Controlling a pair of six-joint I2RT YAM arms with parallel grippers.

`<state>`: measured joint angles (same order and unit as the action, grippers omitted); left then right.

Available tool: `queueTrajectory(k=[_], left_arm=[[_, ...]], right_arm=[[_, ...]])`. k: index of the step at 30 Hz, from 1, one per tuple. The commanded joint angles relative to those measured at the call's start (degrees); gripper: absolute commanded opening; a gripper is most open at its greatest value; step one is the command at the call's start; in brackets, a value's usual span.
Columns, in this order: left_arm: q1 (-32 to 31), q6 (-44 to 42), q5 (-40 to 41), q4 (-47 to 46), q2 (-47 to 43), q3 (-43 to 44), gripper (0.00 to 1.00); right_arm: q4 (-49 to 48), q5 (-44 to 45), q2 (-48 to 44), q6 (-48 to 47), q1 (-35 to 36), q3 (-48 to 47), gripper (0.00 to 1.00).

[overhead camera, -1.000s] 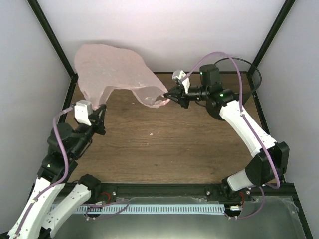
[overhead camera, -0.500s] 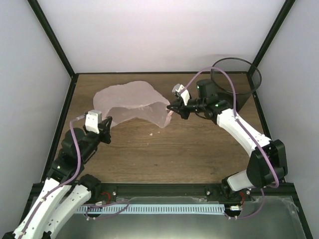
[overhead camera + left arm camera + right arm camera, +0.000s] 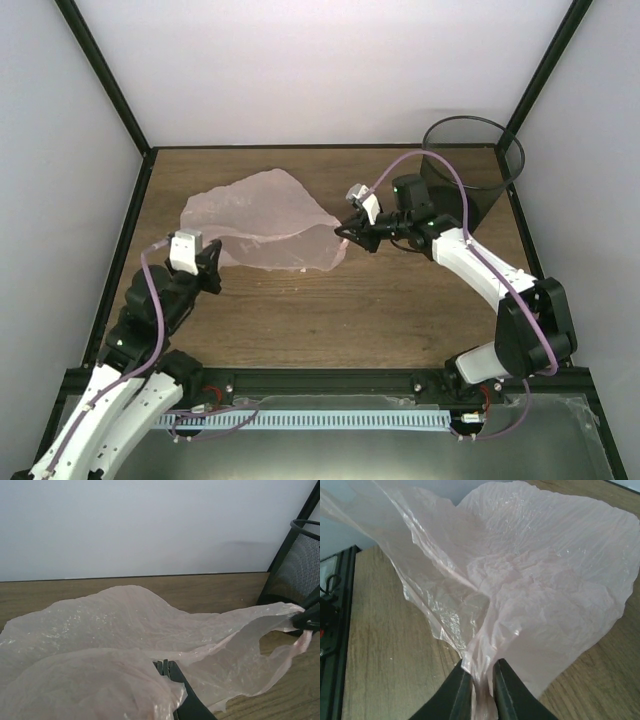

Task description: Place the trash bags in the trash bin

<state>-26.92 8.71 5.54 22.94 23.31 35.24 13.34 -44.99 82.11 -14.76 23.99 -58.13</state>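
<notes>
The pale-pink trash bag [image 3: 265, 225] lies spread low over the table's left-centre, stretched between both grippers. My left gripper [image 3: 212, 262] is at its near-left corner. In the left wrist view its jaws [image 3: 167, 666] are closed together with the plastic [image 3: 125, 625] draped around them. My right gripper [image 3: 345, 231] holds the bag's right end. In the right wrist view it [image 3: 482, 672] is shut on a bunched strip of the bag [image 3: 530, 580]. The black mesh trash bin [image 3: 470, 190] stands upright at the back right corner, behind the right arm. It also shows in the left wrist view [image 3: 295, 565].
Black frame posts and white walls enclose the wooden table [image 3: 380, 300]. A small pale speck [image 3: 303, 270] lies by the bag's near edge. The right arm's purple cable [image 3: 440, 165] arcs in front of the bin.
The bag, held up and billowing a second ago, has come down and spread over the table. Both grippers moved almost straight down.
</notes>
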Motion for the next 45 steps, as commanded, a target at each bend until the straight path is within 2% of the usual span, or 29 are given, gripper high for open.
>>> queueTrajectory(k=[1, 5, 9, 11, 16, 18, 22, 26, 37, 41, 45], left_arm=[[0.2, -0.72, 0.72, -1.42, -0.12, -1.08, 0.04], [0.18, -0.8, 0.79, -0.99, 0.81, -0.83, 0.04], [-0.05, -0.67, -0.09, -0.05, -0.16, -0.37, 0.04], [-0.1, -0.42, -0.11, 0.22, -1.39, -0.28, 0.04], [-0.29, 2.0, 0.29, 2.38, -1.09, 1.65, 0.04], [-0.29, 3.09, -1.87, 3.44, 0.7, 2.46, 0.04], [-0.33, 3.21, -5.81, 3.19, 4.81, 1.59, 0.04], [-0.33, 2.44, -9.19, 2.62, 7.92, 1.48, 0.04], [-0.32, 2.54, -9.76, 2.02, 6.81, 0.06, 0.04], [-0.32, 2.54, -9.96, 1.94, 7.31, -0.07, 0.04], [-0.35, 2.54, -10.11, 1.85, 7.37, -0.18, 0.04]], right_arm=[[-0.98, -1.64, -1.68, 0.28, 0.36, -1.11, 0.19], [0.02, -1.67, -3.21, -0.52, 0.36, 0.32, 0.48], [6.39, 5.38, -4.39, -2.06, -0.01, -4.07, 0.62], [11.41, 9.62, -4.23, -3.39, -1.04, -9.55, 0.65], [21.4, 12.51, -3.57, -5.57, -8.98, -23.61, 0.65], [24.54, 14.01, -3.08, -6.86, -11.73, -27.4, 0.65], [28.4, 17.31, -2.92, -10.64, -16.36, -29.68, 0.63], [30.96, 17.37, -1.31, -10.6, -21.33, -30.58, 0.62], [34.18, 22.95, 9.59, -10.3, -23.24, -39.42, 0.59], [33.83, 23.44, 11.59, -10.92, -23.28, -39.69, 0.58], [33.41, 23.5, 12.02, -11.23, -23.28, -39.05, 0.52]])
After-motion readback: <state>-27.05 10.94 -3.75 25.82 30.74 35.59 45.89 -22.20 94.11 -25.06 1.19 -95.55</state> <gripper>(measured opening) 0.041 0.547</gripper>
